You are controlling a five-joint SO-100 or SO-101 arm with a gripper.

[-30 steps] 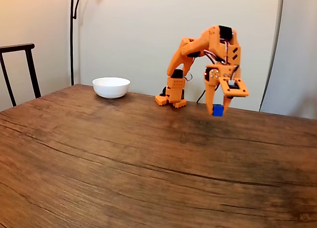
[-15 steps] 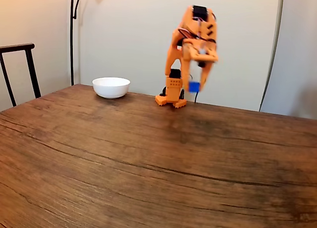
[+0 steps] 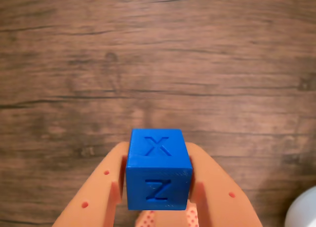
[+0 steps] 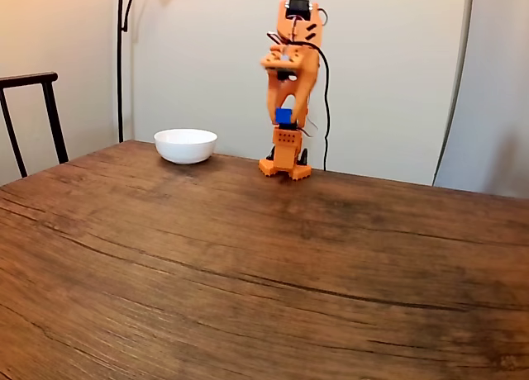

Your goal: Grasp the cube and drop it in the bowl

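Observation:
In the wrist view the blue cube, with engraved X and Z letters on its faces, is pinched between my orange fingers high over the wooden table. My gripper is shut on it. In the fixed view the arm stands tall over its base, and the gripper holds the cube well above the tabletop. The white bowl sits on the table to the left of the arm's base, apart from the gripper. A white rounded edge shows in the bottom right corner of the wrist view.
The arm's base is fixed near the table's far edge, with a black cable hanging behind it. A dark chair and a lamp pole stand at the left. The wooden table stretches wide toward the camera.
The arm has swung left and upward with the cube, from low at the right of its base to high above the base, closer to the bowl.

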